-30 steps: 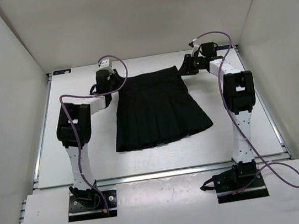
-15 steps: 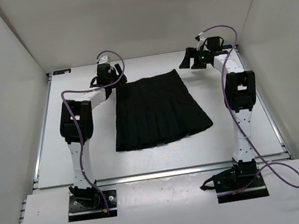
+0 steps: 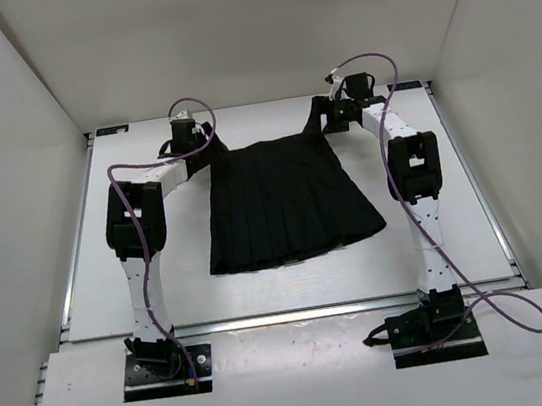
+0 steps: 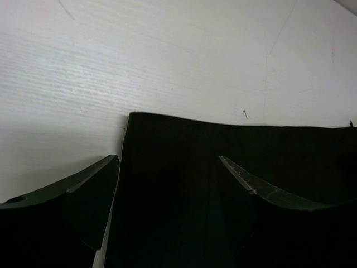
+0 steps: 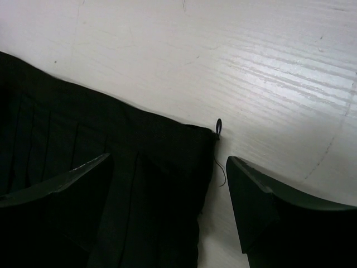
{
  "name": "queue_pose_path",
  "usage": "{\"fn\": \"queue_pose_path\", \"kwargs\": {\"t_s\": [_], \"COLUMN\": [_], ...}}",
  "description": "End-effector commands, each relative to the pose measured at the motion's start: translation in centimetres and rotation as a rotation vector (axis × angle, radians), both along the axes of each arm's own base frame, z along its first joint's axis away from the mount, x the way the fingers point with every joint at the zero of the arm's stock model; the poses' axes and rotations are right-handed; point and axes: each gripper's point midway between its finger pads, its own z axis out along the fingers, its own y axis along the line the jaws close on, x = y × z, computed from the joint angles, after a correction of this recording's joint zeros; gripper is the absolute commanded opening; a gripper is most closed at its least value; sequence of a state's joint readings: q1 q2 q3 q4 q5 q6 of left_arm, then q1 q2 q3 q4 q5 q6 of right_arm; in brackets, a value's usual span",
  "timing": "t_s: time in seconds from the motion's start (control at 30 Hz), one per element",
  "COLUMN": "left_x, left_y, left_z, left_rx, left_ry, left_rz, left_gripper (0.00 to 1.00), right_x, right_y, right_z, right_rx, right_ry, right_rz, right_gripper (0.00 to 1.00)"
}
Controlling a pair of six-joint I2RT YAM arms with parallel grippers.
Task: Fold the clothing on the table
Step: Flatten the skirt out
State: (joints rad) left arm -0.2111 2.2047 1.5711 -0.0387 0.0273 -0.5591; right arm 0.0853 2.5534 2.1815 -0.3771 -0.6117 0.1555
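The clothing, a black pleated skirt (image 3: 286,201), lies flat on the white table (image 3: 159,269), waistband at the far side and flared hem toward the arms. My left gripper (image 3: 210,153) is open over the waistband's left corner. In the left wrist view that gripper (image 4: 169,159) straddles the skirt (image 4: 234,145) at this corner, one finger over bare table (image 4: 167,56). My right gripper (image 3: 324,121) is open at the right corner. In the right wrist view its fingertips (image 5: 167,158) straddle the skirt's (image 5: 83,123) edge, beside a small hanging loop (image 5: 218,127).
White walls close in the table on the left, right and far side. Metal rails (image 3: 74,253) run along the table's edges. Purple cables (image 3: 121,179) loop off both arms above the surface.
Both grippers have opened and let go of the waistband corners. The waistband has settled flat, slightly nearer the arms. The right gripper swung away and came back over its corner.
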Motion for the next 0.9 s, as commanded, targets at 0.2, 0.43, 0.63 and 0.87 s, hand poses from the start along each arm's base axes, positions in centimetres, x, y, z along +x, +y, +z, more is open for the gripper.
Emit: {"fn": "queue_pose_path", "kwargs": {"t_s": [0.2,0.43,0.63,0.87], "left_x": [1.4,1.1,1.3,2.7], "left_y": [-1.8,-2.4,-2.6,-3.9], "left_z": [0.0,-1.1,-1.2,1.5], "left_rx": [-0.153,-0.15,-0.172,-0.179], "left_ry": [0.016,0.043,0.035,-0.059], "left_rz": [-0.01,0.013,-0.009,-0.083], "left_gripper": [0.79,0.7,0.53,0.0], "right_x": [1.0,0.8,0.8,1.3], "right_y": [-1.2,-0.7,-1.2,-2.8], "right_z": [-0.3,-0.2,-0.6,2.0], "right_rx": [-0.027,-0.034,-0.029,-0.062], "right_ry": [0.028,0.018,0.029,-0.016], "right_rz": [-0.064,-0.046,-0.05,-0.075], "right_gripper": [0.7,0.6,0.33,0.0]}}
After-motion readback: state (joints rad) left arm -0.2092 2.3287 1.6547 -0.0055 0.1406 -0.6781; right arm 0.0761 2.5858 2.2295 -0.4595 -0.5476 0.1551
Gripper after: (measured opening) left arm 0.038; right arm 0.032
